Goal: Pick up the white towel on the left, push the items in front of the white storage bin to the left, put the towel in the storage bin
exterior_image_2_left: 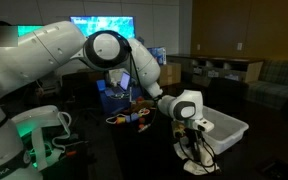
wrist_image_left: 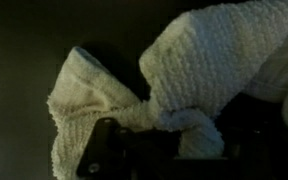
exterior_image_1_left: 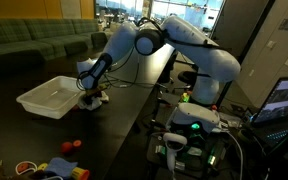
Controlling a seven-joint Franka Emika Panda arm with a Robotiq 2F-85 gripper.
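My gripper [exterior_image_1_left: 91, 88] is shut on the white towel [exterior_image_1_left: 92, 99], which hangs in a bunch just above the dark table beside the near corner of the white storage bin [exterior_image_1_left: 34, 100]. In the wrist view the knitted towel [wrist_image_left: 214, 60] fills most of the frame, a fold of it pinched between the dark fingers of the gripper [wrist_image_left: 174, 135]. From the opposite side, the gripper [exterior_image_2_left: 190, 128] holds the towel [exterior_image_2_left: 193, 152] in front of the bin [exterior_image_2_left: 229, 130]. The items [exterior_image_1_left: 56, 166], small red, orange and yellow pieces, lie on the table towards the camera.
From the opposite side, the same coloured bits [exterior_image_2_left: 134, 117] lie behind the arm. A green sofa [exterior_image_1_left: 34, 45] stands at the back. A control box with green lights [exterior_image_1_left: 194, 125] and a laptop [exterior_image_1_left: 284, 100] sit off to the side of the table.
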